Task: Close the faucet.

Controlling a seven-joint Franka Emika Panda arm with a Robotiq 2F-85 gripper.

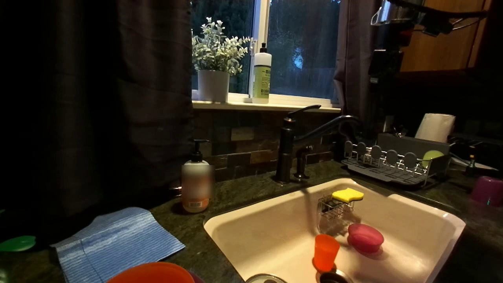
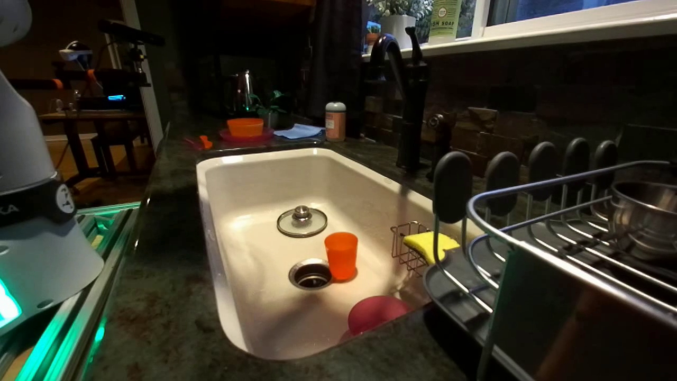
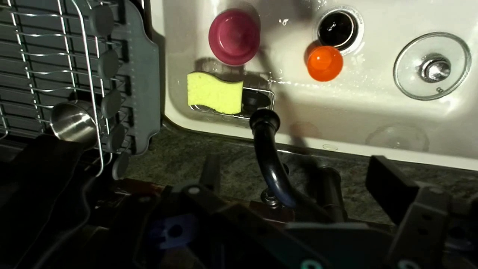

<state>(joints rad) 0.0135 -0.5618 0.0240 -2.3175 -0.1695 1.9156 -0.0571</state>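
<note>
The dark faucet (image 1: 286,153) stands upright behind the sink. Its lever handle (image 1: 305,111) slants up at the top, and its angled spout reaches out below it. The faucet (image 2: 411,116) and the raised handle (image 2: 414,46) also show in an exterior view. In the wrist view the spout (image 3: 269,153) hangs over the sink's back edge; the handle is hidden there. My gripper (image 3: 295,166) is open, with the spout and faucet base seen between its fingers from above. It holds nothing. No water stream is visible at the spout.
The white sink (image 2: 254,174) holds an orange cup (image 2: 341,256), a pink bowl (image 3: 234,37), a glass lid (image 2: 302,222) and a wire caddy with a yellow sponge (image 1: 347,195). A dish rack (image 3: 143,93) stands beside it. A soap pump bottle (image 1: 196,188) stands near the faucet.
</note>
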